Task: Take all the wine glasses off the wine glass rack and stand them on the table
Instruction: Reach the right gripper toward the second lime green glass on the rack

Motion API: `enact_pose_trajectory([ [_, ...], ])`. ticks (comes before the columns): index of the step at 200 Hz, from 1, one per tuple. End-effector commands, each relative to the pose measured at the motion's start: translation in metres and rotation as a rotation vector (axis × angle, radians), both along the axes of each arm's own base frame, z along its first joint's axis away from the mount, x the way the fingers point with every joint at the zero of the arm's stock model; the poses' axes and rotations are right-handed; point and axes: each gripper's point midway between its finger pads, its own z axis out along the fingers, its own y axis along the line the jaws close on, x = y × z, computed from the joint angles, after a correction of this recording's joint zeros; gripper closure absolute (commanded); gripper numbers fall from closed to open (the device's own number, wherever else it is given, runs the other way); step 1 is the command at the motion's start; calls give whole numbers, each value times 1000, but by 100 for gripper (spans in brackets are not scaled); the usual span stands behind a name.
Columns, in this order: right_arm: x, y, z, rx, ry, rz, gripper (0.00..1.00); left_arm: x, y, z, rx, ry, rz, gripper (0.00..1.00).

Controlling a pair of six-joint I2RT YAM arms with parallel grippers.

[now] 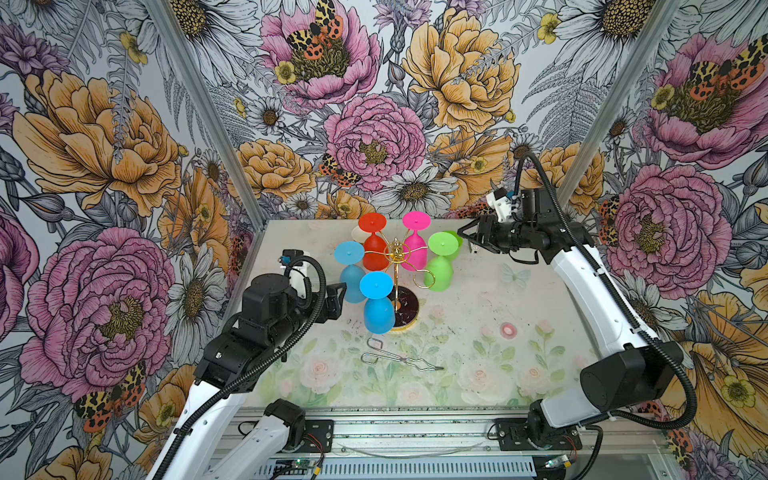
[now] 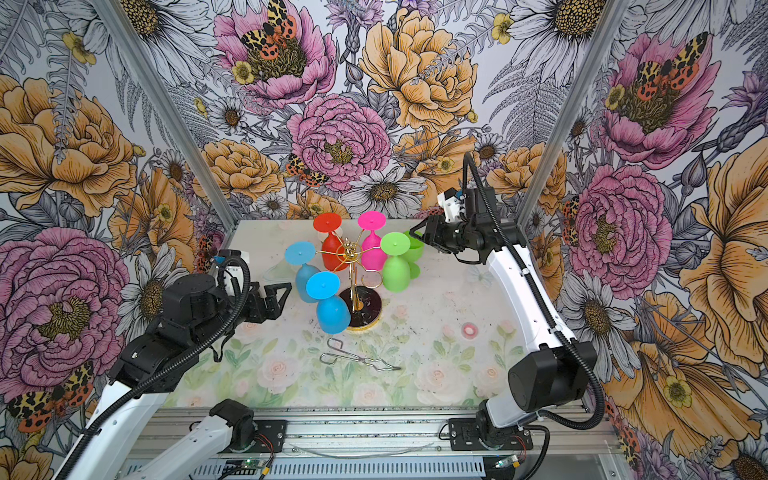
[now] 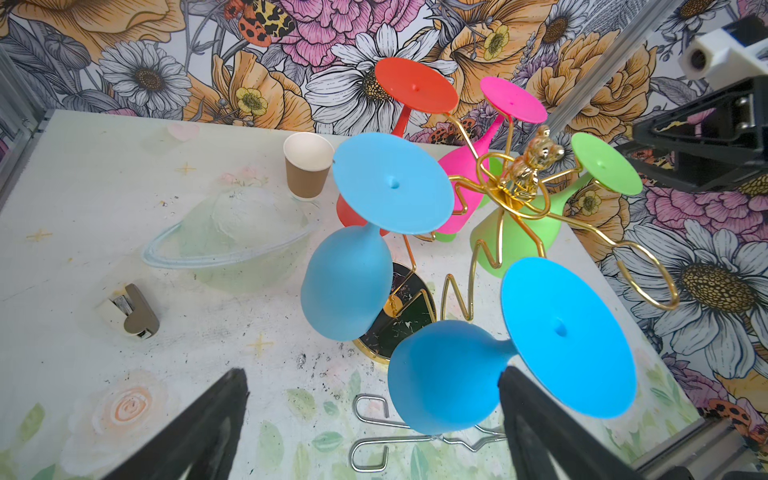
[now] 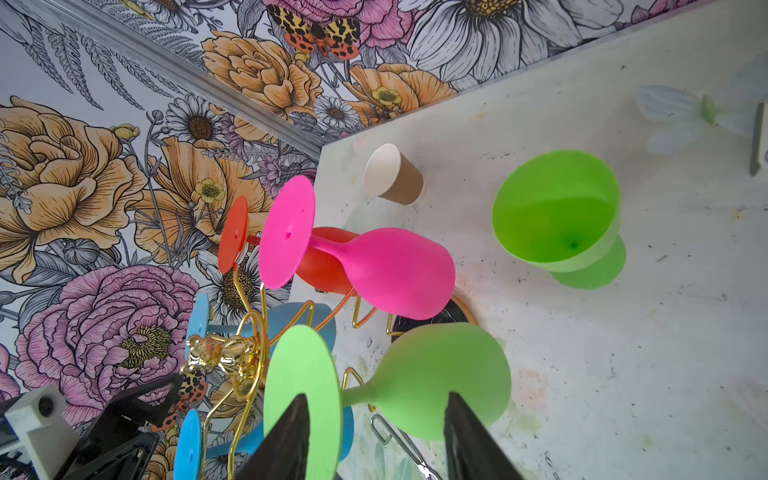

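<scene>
The gold wine glass rack [image 1: 398,252] [image 2: 349,251] stands mid-table on a round black base [image 3: 409,316]. Hanging upside down from it are a red [image 1: 374,249], a pink [image 1: 415,253], a green [image 1: 439,272] [image 4: 444,378] and two blue wine glasses [image 1: 378,311] [image 3: 345,282]. Another green glass [image 4: 552,208] [image 2: 415,249] stands upright on the table behind them. My right gripper [image 1: 466,240] [image 4: 377,397] is open beside that upright glass and holds nothing. My left gripper [image 1: 337,300] [image 3: 374,374] is wide open and empty, just left of the blue glasses.
Steel wire tongs [image 1: 399,359] lie in front of the rack. A paper cup [image 3: 307,166] stands behind it, and a clear bowl [image 3: 228,245] and a small beige clip [image 3: 129,311] lie to its left. A pink ring [image 1: 508,330] lies on the right.
</scene>
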Motion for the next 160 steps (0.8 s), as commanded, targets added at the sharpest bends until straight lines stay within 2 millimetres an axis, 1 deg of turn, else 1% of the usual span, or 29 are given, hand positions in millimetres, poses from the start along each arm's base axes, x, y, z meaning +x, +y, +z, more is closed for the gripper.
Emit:
enact_pose_trajectory([
  [1, -9, 9, 19, 56, -58, 30, 47, 2, -2, 3, 5, -22, -19, 5],
  [47, -14, 15, 17, 109, -52, 35, 52, 2, -3, 0, 3, -18, -24, 5],
  [80, -17, 18, 15, 119, -46, 38, 58, 2, -3, 0, 4, -20, -22, 5],
  [160, -19, 24, 7, 141, -26, 46, 69, 0, -1, -2, 0, -22, -15, 4],
])
